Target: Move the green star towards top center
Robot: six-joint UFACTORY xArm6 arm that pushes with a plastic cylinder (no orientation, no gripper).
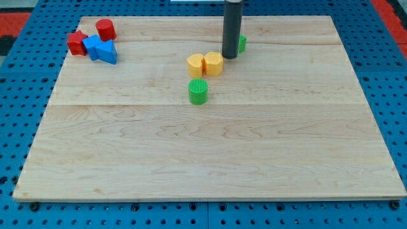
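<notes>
Rod: upright, dark, matte; my tip (pixel 229 56) rests on the wooden board (pixel 210 159), holding nothing.
Green star (pixel 242 43): mostly hidden behind the rod, probably touching it, near top centre.
Yellow blocks (pixel 205 64): two, side by side, just left of my tip.
Green cylinder (pixel 198 91): ribbed, below them.
Red and blue blocks (pixel 93 41): clustered top left.

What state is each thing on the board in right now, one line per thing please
My tip: down on the board near top center, touching the green star.
Green star: mostly hidden behind the rod, at top center.
Green cylinder: upright, alone, below the yellow pair.
Two yellow blocks: side by side, touching, left of my tip.
Two red blocks: top left corner, beside the blue ones.
Two blue blocks: touching each other, top left.
</notes>
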